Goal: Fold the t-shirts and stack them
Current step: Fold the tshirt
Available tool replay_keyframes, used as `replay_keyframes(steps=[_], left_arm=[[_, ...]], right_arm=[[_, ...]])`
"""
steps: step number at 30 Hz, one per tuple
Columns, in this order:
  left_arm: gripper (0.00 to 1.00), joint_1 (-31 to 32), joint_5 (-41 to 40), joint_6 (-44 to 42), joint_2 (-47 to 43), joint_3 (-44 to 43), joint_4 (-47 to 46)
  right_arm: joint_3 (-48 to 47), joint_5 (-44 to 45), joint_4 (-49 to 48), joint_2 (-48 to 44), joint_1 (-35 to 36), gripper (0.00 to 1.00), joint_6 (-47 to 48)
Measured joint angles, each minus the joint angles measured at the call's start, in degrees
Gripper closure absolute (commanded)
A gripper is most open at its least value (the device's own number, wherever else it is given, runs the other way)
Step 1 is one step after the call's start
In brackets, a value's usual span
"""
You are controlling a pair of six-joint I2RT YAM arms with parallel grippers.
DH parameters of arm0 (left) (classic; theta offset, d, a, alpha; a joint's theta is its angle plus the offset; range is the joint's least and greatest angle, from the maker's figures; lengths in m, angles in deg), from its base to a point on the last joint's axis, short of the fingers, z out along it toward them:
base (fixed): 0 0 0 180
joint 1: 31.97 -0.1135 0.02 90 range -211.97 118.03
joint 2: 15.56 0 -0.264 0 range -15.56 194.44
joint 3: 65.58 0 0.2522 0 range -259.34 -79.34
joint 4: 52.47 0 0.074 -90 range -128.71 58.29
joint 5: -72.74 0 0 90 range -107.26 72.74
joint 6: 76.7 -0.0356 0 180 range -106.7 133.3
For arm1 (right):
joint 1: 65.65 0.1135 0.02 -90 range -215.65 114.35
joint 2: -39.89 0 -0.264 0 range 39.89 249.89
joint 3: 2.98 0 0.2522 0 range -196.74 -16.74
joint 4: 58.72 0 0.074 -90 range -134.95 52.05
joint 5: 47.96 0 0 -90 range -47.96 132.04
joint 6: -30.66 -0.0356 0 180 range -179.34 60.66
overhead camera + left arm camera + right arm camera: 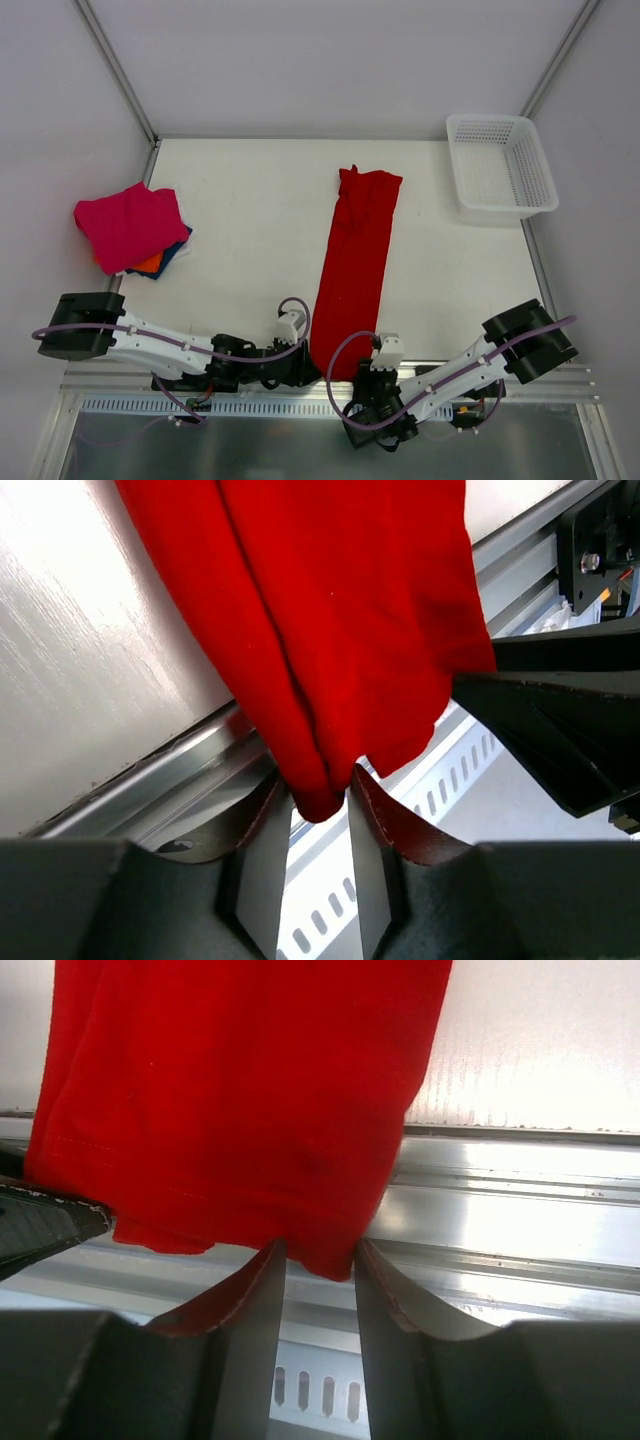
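A bright red t-shirt, folded into a long narrow strip, runs from near the table's back edge to its near edge and hangs over it. My left gripper is at the strip's near left corner. In the left wrist view a rounded fold of the red cloth is pinched between the left fingertips. My right gripper is at the near right corner. In the right wrist view the red hem hangs in the narrow gap between the right fingertips, not visibly squeezed.
At the left lies a folded pile: a magenta-pink shirt on top, orange and dark blue edges showing beneath. A white mesh basket stands at the back right. A metal rail runs along the near edge.
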Motion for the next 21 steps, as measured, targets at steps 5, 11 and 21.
replay_keyframes(steps=[5,11,21], left_arm=[[0.86,0.09,0.28,0.22,0.72,-0.31,0.59],[1.0,0.09,1.11,0.26,2.45,-1.97,2.08],[1.0,2.78,1.18,0.22,7.3,-6.75,4.44]], right_arm=[[-0.31,-0.07,1.4,0.46,0.0,0.94,0.0],[-1.4,-0.28,3.45,1.09,0.09,0.99,0.0],[-6.8,-0.72,8.5,3.98,0.72,1.0,0.0]])
